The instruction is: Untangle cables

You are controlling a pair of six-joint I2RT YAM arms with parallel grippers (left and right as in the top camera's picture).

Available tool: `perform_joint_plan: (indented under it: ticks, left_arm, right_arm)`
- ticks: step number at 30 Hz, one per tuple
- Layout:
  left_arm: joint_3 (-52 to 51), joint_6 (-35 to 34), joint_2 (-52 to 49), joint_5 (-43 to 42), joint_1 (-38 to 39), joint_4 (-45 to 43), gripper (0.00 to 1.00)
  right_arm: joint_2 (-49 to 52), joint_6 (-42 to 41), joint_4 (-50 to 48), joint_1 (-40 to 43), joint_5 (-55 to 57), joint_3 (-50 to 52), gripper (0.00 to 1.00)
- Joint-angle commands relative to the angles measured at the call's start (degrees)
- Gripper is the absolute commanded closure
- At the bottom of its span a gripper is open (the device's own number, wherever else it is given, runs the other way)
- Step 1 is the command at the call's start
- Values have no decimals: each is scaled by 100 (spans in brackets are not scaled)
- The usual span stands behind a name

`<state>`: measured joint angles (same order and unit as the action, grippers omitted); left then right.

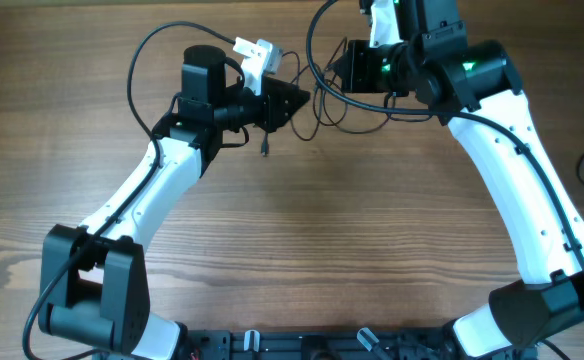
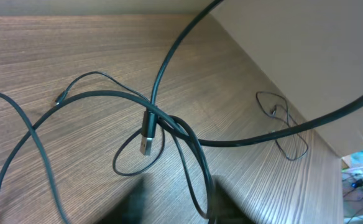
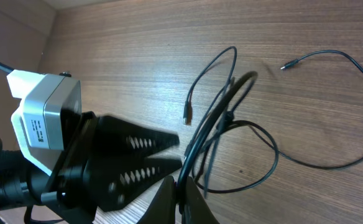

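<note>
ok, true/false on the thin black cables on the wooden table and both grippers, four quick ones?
1. The thin black cables cross over each other between the two grippers. True.
2. The right gripper is open and empty. False: it is shut on a strand of the cables.
3. A metal-tipped plug sits at a cable crossing in the left wrist view. True.
4. The left gripper is clamped fully shut. False: its toothed fingers stand apart.

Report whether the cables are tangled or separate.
Tangled: in the left wrist view the cables cross and loop over each other beside a plug.
</note>
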<state>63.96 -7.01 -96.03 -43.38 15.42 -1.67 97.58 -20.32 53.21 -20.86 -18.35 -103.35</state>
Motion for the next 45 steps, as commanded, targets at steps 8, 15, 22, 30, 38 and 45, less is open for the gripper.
perform_joint_plan:
  ticks: [8, 15, 22, 30, 38, 45]
  left_arm:
    - [-2, 9, -52, -42, 203, -22, 66]
    - [-2, 9, -55, 157, 387, -26, 78]
    - [-2, 9, -153, 258, 415, -28, 73]
    - [0, 9, -275, 282, 476, -55, 96]
    - [0, -136, 345, 278, -627, 431, 96]
    - [0, -136, 584, 275, -1843, 1095, 96]
  right_arm:
    - [-223, 68, 17, -17, 26, -90, 96]
    - [-225, 66, 39, -20, 22, -90, 96]
    - [-247, 72, 39, -17, -57, -90, 96]
    - [-310, 105, 42, -17, -85, -90, 96]
    - [-315, 13, 586, 59, 1663, -90, 96]
    - [-424, -129, 1086, 1108, 2157, -90, 96]
